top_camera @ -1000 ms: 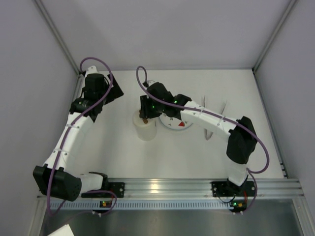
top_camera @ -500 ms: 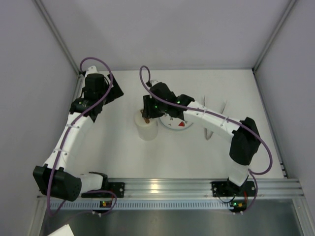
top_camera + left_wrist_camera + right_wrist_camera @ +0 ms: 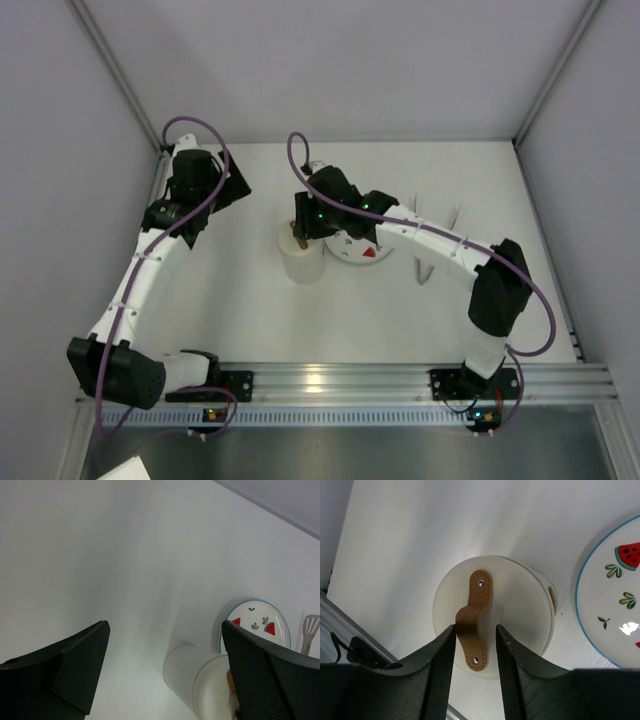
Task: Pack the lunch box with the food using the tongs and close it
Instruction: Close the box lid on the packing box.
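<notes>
The lunch box (image 3: pixel 300 264) stands left of centre with its round white lid (image 3: pixel 515 605) on top, sitting slightly off-centre. My right gripper (image 3: pixel 475 627) hangs straight above it (image 3: pixel 300 230), jaws drawn in on the lid's brown strap (image 3: pixel 479 592). The left finger touches the strap; a thin gap shows at the right finger. My left gripper (image 3: pixel 165 624) is open and empty at the far left (image 3: pixel 232 190), looking toward the lunch box (image 3: pixel 192 675). The tongs (image 3: pixel 428 258) lie on the table past the right arm. No food shows.
A white plate (image 3: pixel 362 252) with watermelon marks lies just right of the lunch box (image 3: pixel 615 595). One scalloped tong tip (image 3: pixel 311 630) rests beside the plate (image 3: pixel 255 630). Grey walls close in the table on three sides; a metal rail runs along the near edge.
My right gripper has crept a little to the right and away from me over the lunch box, and the box top has shifted slightly with it. The left arm has not moved.
</notes>
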{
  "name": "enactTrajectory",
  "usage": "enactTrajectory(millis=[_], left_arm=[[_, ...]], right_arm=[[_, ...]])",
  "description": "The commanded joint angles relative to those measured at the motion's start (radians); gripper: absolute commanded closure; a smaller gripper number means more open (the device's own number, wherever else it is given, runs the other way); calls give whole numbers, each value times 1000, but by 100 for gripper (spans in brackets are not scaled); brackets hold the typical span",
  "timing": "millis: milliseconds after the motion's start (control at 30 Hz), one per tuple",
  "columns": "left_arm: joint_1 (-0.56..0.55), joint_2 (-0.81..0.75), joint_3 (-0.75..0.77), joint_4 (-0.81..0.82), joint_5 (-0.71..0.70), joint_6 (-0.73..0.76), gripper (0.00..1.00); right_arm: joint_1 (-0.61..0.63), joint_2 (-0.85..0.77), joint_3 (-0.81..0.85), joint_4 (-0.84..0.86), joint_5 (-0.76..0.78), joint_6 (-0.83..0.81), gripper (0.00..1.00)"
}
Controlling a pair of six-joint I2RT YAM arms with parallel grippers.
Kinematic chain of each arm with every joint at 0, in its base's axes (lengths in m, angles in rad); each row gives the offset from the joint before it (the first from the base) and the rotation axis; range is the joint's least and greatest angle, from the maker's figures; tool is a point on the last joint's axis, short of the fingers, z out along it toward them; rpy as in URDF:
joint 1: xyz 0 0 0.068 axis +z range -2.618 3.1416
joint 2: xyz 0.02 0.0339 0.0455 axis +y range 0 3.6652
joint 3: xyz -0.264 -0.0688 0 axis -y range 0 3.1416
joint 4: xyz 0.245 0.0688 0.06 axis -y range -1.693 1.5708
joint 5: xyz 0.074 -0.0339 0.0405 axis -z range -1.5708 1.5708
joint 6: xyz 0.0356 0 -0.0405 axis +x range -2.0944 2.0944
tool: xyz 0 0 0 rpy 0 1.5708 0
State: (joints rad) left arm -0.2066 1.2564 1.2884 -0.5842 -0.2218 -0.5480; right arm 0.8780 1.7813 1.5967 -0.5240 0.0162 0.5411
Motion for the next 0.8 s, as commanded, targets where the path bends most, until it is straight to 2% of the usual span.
enactTrajectory(millis=[0, 400, 767], left_arm=[[-2, -23, -4, 14, -1, 8, 1], [-2, -23, -5, 17, -2, 7, 1], [-2, -22, -6, 15, -1, 5, 1]], right_arm=[[-20, -42, -9, -64, -2, -24, 62], [-20, -118, -18, -36, -10, -35, 62], [-25, -106, -17, -56, 25, -18, 62]])
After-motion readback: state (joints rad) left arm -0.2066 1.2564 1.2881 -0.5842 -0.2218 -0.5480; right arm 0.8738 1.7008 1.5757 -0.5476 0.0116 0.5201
